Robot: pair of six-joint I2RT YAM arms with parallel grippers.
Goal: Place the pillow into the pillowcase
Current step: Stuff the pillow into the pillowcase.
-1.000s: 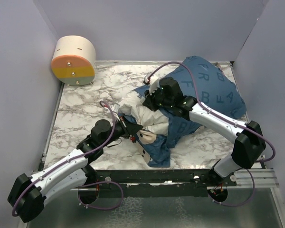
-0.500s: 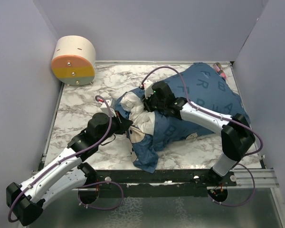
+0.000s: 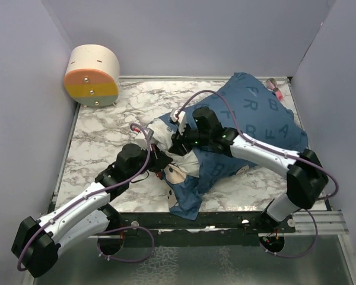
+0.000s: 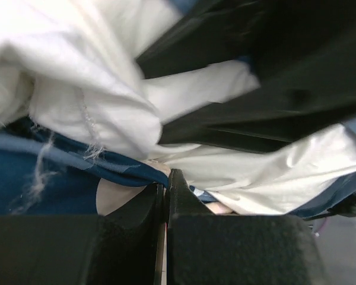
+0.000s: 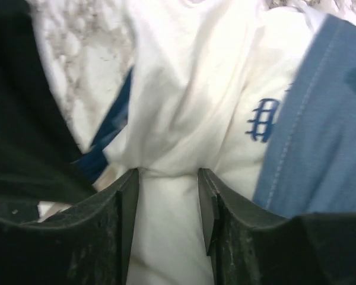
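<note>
The white pillow (image 3: 166,132) lies mid-table, mostly inside the dark blue lettered pillowcase (image 3: 258,116), with its left end sticking out. My left gripper (image 3: 160,161) is shut on the pillowcase's lower hem at the opening; in the left wrist view the blue hem (image 4: 115,169) runs into the closed tips (image 4: 167,176) under the pillow (image 4: 77,89). My right gripper (image 3: 177,140) sits over the pillow's exposed end. Its jaws (image 5: 168,175) stand apart, with bunched white pillow fabric (image 5: 178,107) between them and the pillowcase edge (image 5: 326,119) to the right.
A round cream, orange and yellow container (image 3: 93,76) stands at the back left corner. A small pink item (image 3: 277,91) lies at the back right. Purple walls enclose the marble table (image 3: 101,133) on three sides.
My right gripper's jaws have spread apart after being nearly shut and moved slightly left over the pillow end. The left gripper stayed shut on the hem and shifted a little.
</note>
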